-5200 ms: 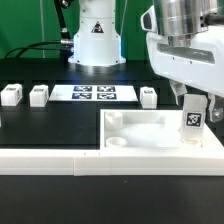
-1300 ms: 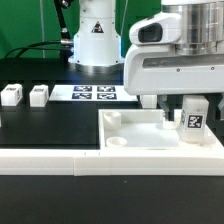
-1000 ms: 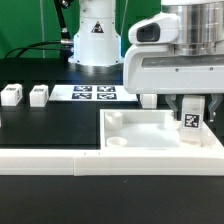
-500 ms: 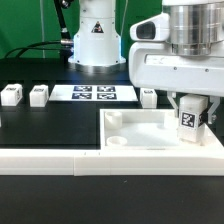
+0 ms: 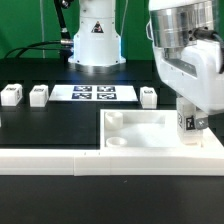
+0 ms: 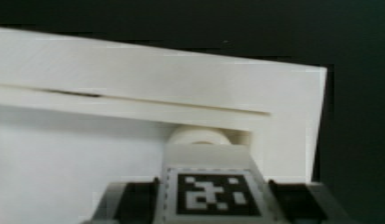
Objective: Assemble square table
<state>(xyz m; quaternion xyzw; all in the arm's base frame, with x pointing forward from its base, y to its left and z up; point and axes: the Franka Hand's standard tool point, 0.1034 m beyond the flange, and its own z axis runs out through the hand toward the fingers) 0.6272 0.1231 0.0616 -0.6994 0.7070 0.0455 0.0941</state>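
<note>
White block leg, tag outward, sat clamped upright in the end effector, at the exterior view's right side of the square table slab, which lay on the black bench.

Open black tabletop stretches between the white rail and a row of loose legs. On the exterior view's right, the walled square table slab blocks low passage, the gripper clamping a leg at its corner socket.
</note>
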